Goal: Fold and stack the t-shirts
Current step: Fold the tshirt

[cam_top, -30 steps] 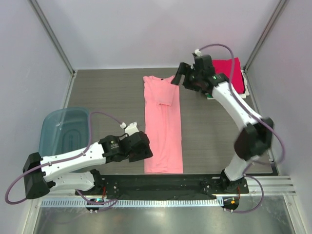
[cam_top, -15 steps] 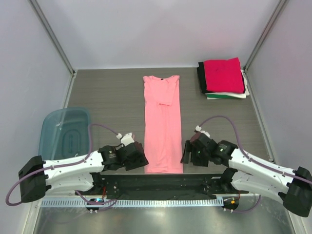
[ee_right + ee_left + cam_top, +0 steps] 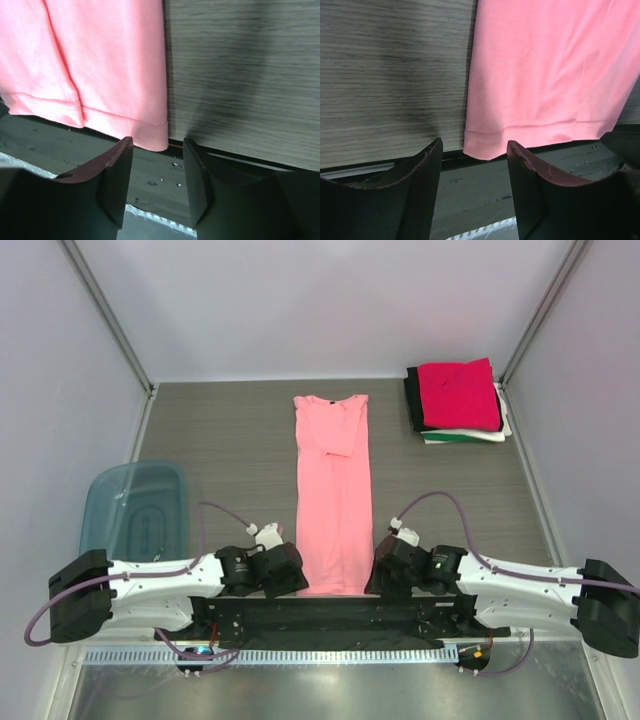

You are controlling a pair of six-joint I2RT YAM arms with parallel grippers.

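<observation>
The light salmon-pink t-shirt (image 3: pixel 334 490) lay flat down the middle of the grey wood-grain table (image 3: pixel 220 440), folded into a long narrow strip. Its collar pointed to the far wall, one short sleeve was turned in over the chest, and its hem reached the near edge, just above the black base plate (image 3: pixel 330 618).

Both arms were stretched low along that near edge, one at each bottom corner of the shirt. The left gripper (image 3: pixel 296 580) sat at the hem's left corner. From its wrist camera, the jaws stood apart with the stitched corner lying in the gap between them, loose and not pinched. The right gripper (image 3: pixel 376 578) was at the opposite corner in the same way: its dark fingers (image 3: pixel 115 170) were spread and the hem corner lay just ahead of the gap, ungripped.

In the far right corner stood the stack of folded t-shirts, well away from both arms: bright magenta-red shirt (image 3: pixel 458 392) on top, a black one (image 3: pixel 412 400) under it, then white (image 3: pixel 506 426) and green (image 3: pixel 465 438) edges showing below. A translucent blue plastic bin (image 3: pixel 135 510) sat at the left side of the table, beside the left arm.
</observation>
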